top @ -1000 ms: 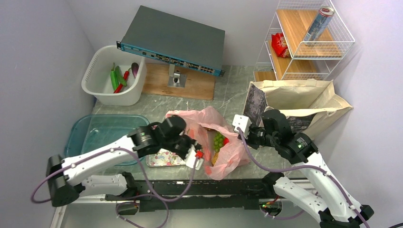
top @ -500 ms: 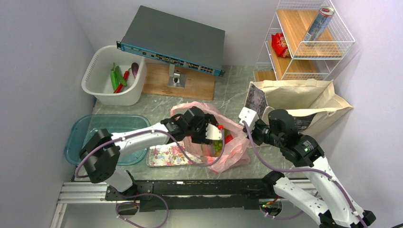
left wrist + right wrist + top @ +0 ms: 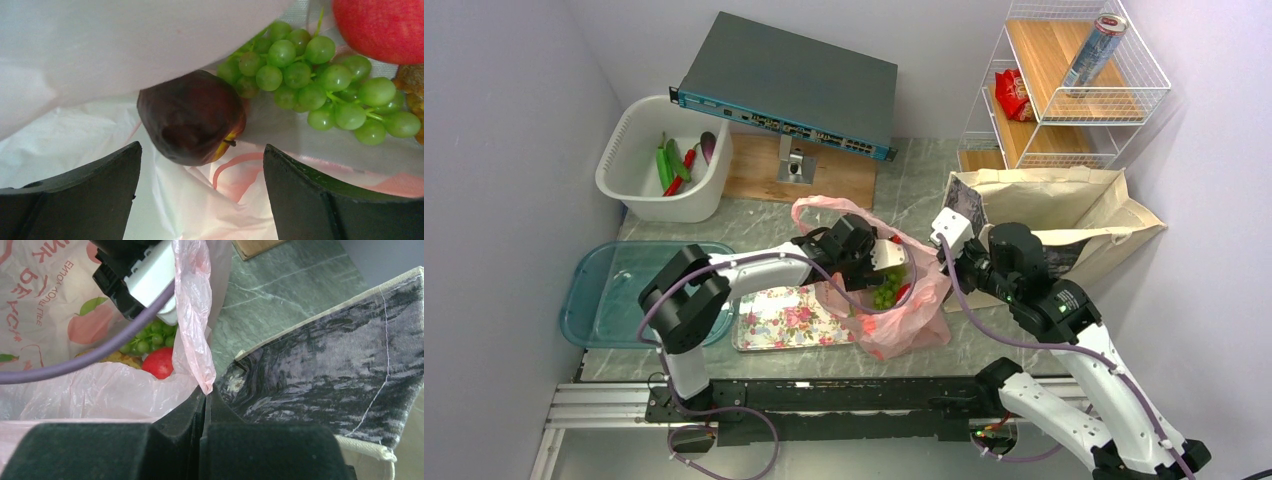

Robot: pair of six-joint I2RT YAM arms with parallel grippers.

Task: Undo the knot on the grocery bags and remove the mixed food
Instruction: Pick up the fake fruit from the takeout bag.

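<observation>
Hovering inside the open pink bag (image 3: pixel 904 322), our left gripper (image 3: pixel 201 155) stands spread wide, and we see the dark plum (image 3: pixel 187 117) between its fingers (image 3: pixel 75 200), touching neither. Green grapes (image 3: pixel 320 80) lie against the plum, a red apple (image 3: pixel 382 25) just beyond them. Our right gripper (image 3: pixel 205 397) is pressed together on a twisted strip (image 3: pixel 192 315) of the bag's rim, beside the canvas tote (image 3: pixel 1064 212).

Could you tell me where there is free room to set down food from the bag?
The floral tray beside the pink bag and the teal tub left of it look bare. Bare marble lies between wooden board and canvas tote. The left gripper and right gripper crowd the bag's mouth.
</observation>
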